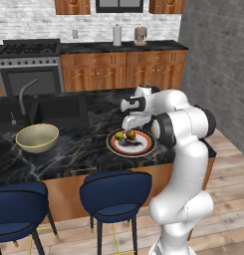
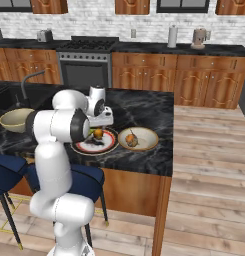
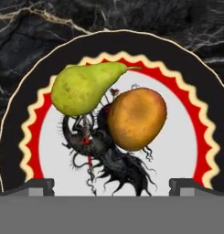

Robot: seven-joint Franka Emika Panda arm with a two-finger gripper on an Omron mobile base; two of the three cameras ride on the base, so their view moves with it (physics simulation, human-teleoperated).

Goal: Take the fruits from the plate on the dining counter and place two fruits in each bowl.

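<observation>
Left base view: My white arm reached over the long black marble dining counter (image 1: 78, 149). My gripper (image 1: 129, 123) hung just above the round flat plate with the red-brown rim (image 1: 145, 147). On the plate's far-left part lay a yellow-green pear (image 1: 119, 135) close to a round orange-brown fruit (image 1: 130, 134). A deep cream-beige bowl (image 1: 37, 138) stood well apart to the left, beside the dark sink (image 1: 49, 112). Two blue stools (image 1: 115, 193) stood before the counter.

Right base view: My gripper (image 2: 100, 122) hovered over the plate (image 2: 108, 145), with the orange-brown fruit (image 2: 98, 133) below it. Just beside the plate, to the right, sat the shallow off-white bowl with a tan rim (image 2: 148, 135), holding a brownish fruit (image 2: 131, 139). The cream-beige bowl (image 2: 13, 120) was far left.

Hand view: My two dark fingertips (image 3: 36, 185) stood wide apart, holding nothing. Between them, further on, the pear (image 3: 81, 87) and the orange-brown fruit (image 3: 137, 119) lay close together on the plate (image 3: 195, 114), over its dark markings.
</observation>
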